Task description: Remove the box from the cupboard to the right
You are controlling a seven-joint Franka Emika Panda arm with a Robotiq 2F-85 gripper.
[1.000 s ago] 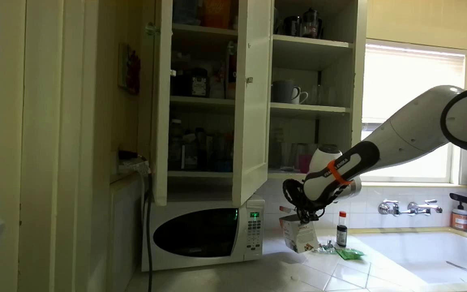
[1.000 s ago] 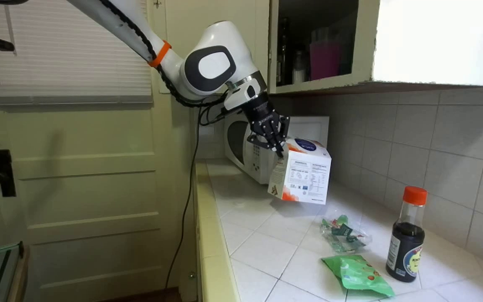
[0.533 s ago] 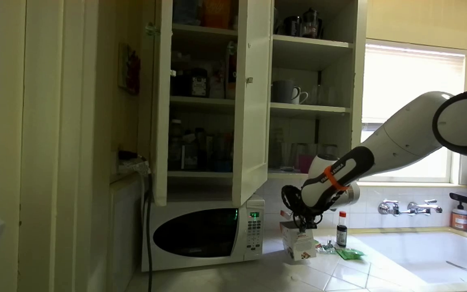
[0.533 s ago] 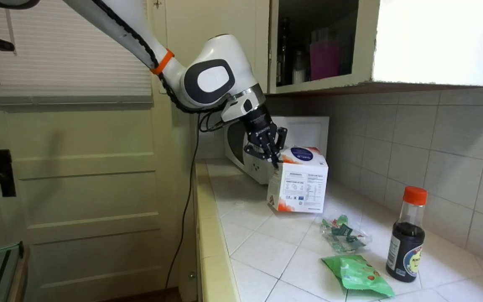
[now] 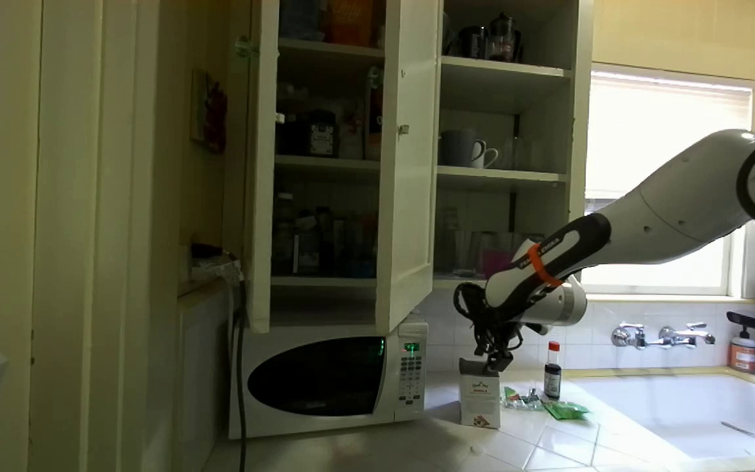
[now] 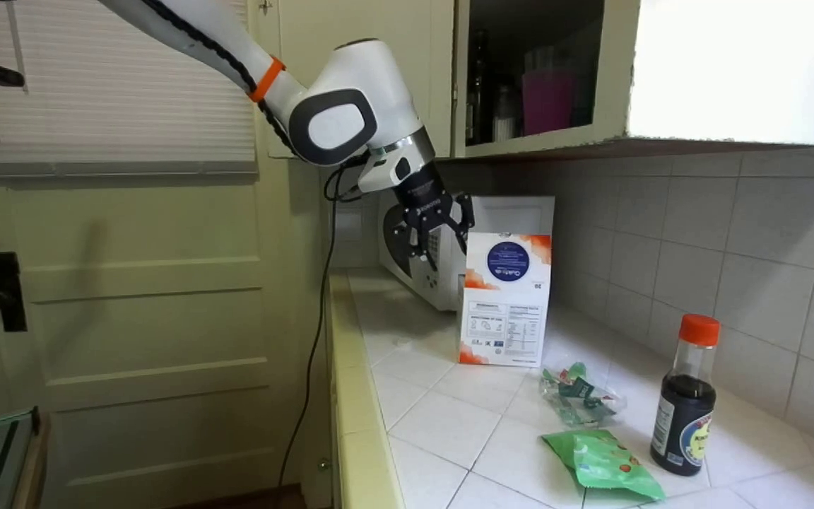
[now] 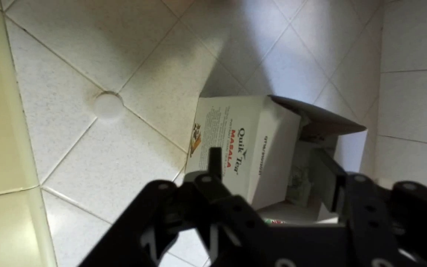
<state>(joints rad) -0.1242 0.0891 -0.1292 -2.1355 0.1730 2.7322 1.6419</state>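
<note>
The box point(image 6: 506, 318), white with orange patches and a blue oval, stands upright on the tiled counter beside the microwave. In the wrist view the top of the box point(image 7: 232, 137) is open, its flaps raised. My gripper point(image 6: 449, 256) is at the box's upper edge with its fingers spread apart. In the wrist view one finger of the gripper point(image 7: 268, 152) reaches over the open top and the other is outside the printed front wall, with a gap between wall and fingers. Whether either finger touches the box, I cannot tell. The white cupboard point(image 5: 410, 196) hangs above, doors ajar.
A white microwave point(image 5: 325, 373) stands beside the box, under the cupboard door. Past the box lie a transparent wrapper point(image 6: 580, 396), a green packet point(image 6: 601, 463) and a red-capped bottle point(image 6: 686, 396). A sink point(image 5: 666, 370) and a tiled wall point(image 6: 675, 233) border the counter.
The box, tilted and gripped by its top edge earlier, came down and now stands upright on the counter. My gripper's fingers have spread and let go, and the arm has moved slightly sideways.
</note>
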